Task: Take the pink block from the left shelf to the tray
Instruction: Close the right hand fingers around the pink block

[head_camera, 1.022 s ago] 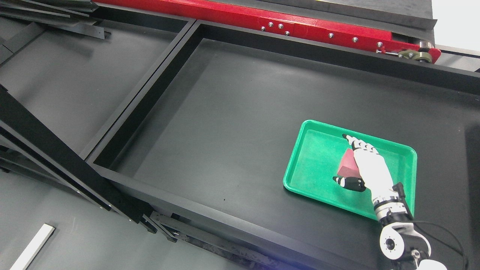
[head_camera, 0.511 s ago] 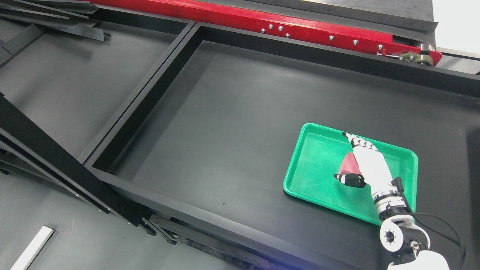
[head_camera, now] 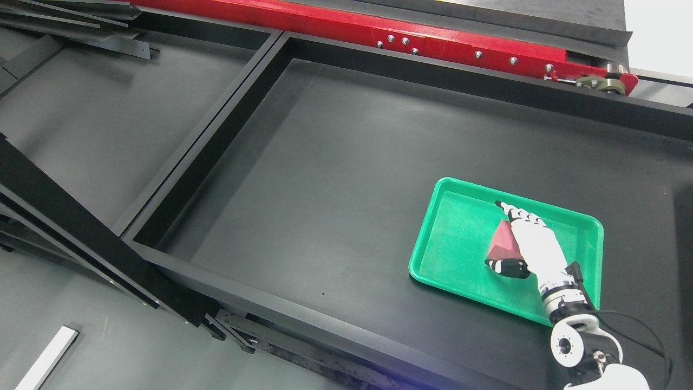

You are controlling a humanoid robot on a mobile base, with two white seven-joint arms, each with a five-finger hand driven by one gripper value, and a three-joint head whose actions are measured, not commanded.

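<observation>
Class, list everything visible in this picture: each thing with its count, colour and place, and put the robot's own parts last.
Rectangular plastic tray: one, green, right part of the black bin floor.
Pink block: one, pink, in the tray, between the open hand's thumb and fingers.
Large shallow bin: one, black, centre.
Metal beam with bolts: one, red, along the top.
Flat strip: one, white, lower left corner.
Robot right hand: one, white with black fingertips, lower right, open around the pink block.

We see only part of the pink block [head_camera: 502,245]; the right hand [head_camera: 533,249] hides the rest. Arm's cut off at bottom edge.
</observation>
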